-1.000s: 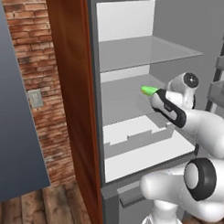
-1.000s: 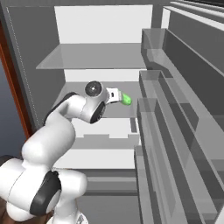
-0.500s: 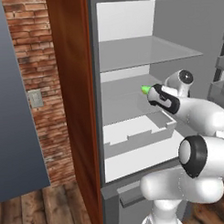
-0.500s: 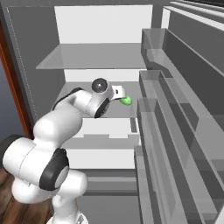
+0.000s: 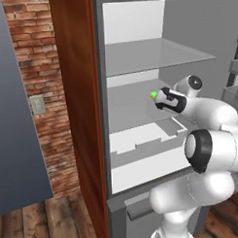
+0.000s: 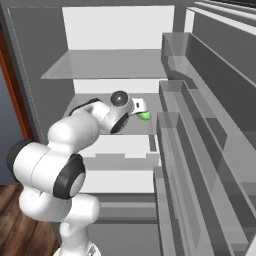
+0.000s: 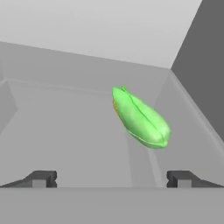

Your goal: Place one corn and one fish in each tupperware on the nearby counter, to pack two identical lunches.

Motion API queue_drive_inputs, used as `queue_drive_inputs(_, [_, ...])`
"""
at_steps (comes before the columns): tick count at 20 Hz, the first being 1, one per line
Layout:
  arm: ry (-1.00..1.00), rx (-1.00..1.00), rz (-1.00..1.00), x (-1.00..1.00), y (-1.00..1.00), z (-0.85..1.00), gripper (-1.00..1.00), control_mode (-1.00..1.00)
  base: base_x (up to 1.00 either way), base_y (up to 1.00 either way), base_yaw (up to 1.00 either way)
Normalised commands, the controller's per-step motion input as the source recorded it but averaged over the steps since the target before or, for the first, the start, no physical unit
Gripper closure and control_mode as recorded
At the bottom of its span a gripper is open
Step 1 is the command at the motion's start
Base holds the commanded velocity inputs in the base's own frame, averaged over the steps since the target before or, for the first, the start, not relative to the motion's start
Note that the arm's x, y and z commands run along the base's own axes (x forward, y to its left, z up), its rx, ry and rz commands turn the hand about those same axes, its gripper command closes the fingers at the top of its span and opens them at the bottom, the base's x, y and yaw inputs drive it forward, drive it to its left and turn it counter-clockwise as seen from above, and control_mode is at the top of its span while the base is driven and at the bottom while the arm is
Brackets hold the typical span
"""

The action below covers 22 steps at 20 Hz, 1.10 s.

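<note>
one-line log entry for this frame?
stage: reaching into fridge | gripper: open, empty | target: green corn on middle shelf, ahead of fingertips | contact: none

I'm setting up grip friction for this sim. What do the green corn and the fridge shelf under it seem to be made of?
Green corn: looks like smooth, waxy husk, faintly ribbed, slightly glossy. Shelf: matte pale grey, probably plastic or frosted glass; the flat rendering leaves it open.

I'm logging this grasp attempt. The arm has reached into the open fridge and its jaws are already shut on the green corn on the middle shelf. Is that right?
Not quite. The gripper is open: in the hand view its jaws stand wide apart, with the green corn lying ahead of them, ungrasped. The rest holds: the arm has reached into the open fridge, and the corn lies on the middle shelf.
</note>
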Motion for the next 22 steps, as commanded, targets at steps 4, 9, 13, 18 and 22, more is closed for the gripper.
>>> queue_drive_inputs(4, [0.00, 0.00, 0.03, 0.26, -0.17, 0.00, -1.00, -1.00, 0.00, 0.00, 0.00])
queue_drive_inputs(9, [0.01, 0.00, 0.03, 0.26, -0.17, -0.02, -1.00, -1.00, 0.00, 0.00, 0.00])
queue_drive_inputs(13, [0.03, 0.00, 0.04, 0.36, -0.08, -0.19, -1.00, -1.00, 0.00, 0.00, 0.00])
queue_drive_inputs(18, [0.07, 0.00, 0.05, 0.43, -0.06, -0.23, -1.00, -1.00, 0.00, 0.00, 0.00])
queue_drive_inputs(22, [0.12, 0.00, 0.06, 0.44, -0.14, -0.09, -1.00, -1.00, 0.00, 0.00, 0.00])
